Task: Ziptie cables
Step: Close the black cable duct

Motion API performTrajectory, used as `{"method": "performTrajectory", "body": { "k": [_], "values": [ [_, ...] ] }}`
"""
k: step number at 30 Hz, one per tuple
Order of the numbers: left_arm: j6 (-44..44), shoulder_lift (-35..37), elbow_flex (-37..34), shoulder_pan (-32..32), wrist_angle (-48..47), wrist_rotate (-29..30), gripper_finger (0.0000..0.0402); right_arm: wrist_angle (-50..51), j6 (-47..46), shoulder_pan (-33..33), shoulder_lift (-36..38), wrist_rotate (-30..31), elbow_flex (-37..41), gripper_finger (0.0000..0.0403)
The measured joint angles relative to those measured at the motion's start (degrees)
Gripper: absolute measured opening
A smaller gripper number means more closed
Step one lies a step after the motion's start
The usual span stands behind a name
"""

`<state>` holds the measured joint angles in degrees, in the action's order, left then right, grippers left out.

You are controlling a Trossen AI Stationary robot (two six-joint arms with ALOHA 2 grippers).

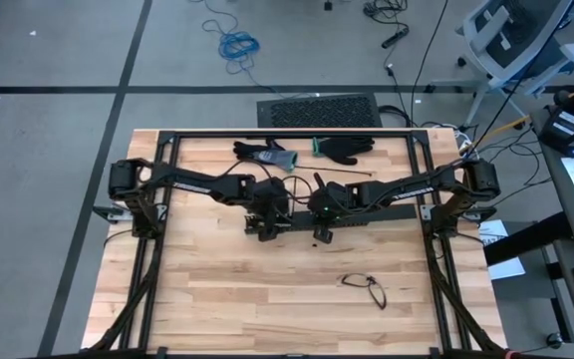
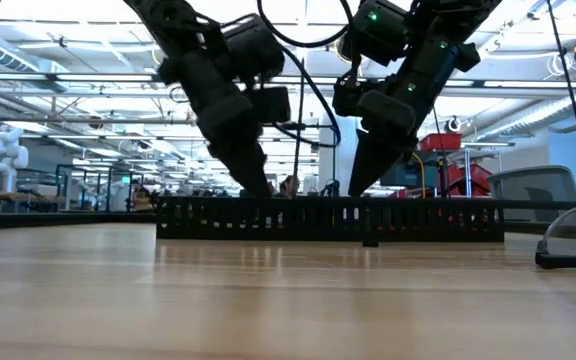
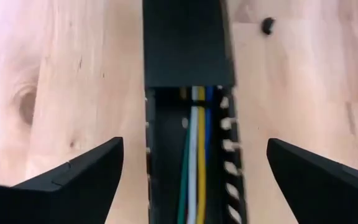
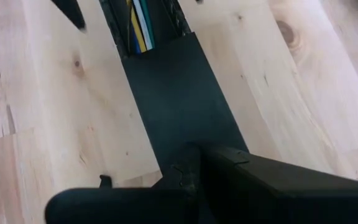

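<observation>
Left claw (image 3: 191,180) spread over cables (image 3: 196,155) in duct (image 3: 188,43)

Bright, even light falls from overhead on the wooden table (image 1: 267,289), with only soft shadows. Level view: ceiling lights (image 2: 78,75) glare at 12 o'clock, leaving both arms silhouetted. Wrist views: the near fingers (image 3: 73,180) are blurred, the wood grain soft.

Robotics lab: white robot (image 2: 6,150) arm, workbenches.

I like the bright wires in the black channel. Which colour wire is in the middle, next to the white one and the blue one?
The yellow wire. It lies in the black duct between the white wire and the blue wire; the green wire runs outside the white.
</observation>
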<state>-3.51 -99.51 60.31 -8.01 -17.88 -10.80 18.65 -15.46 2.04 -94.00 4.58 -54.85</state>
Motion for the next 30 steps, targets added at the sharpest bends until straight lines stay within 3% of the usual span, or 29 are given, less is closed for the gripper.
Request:
{"method": "performTrajectory", "body": {
  "k": [20,26,30],
  "values": [
    [9.23,2.38,-1.29,0.31,0.20,2.29,0.0384,-0.01,1.68,0.00,0.11,0.11,-0.07,0.0000],
    [7.84,0.22,-1.35,1.31,1.06,2.36,0.0383,0.00,3.32,0.00,0.11,0.15,-0.09,0.0000],
    [5.61,-0.83,-1.40,2.83,0.80,5.89,0.0383,0.00,4.16,0.00,0.11,0.15,-0.09,0.0000]
  ]
}}
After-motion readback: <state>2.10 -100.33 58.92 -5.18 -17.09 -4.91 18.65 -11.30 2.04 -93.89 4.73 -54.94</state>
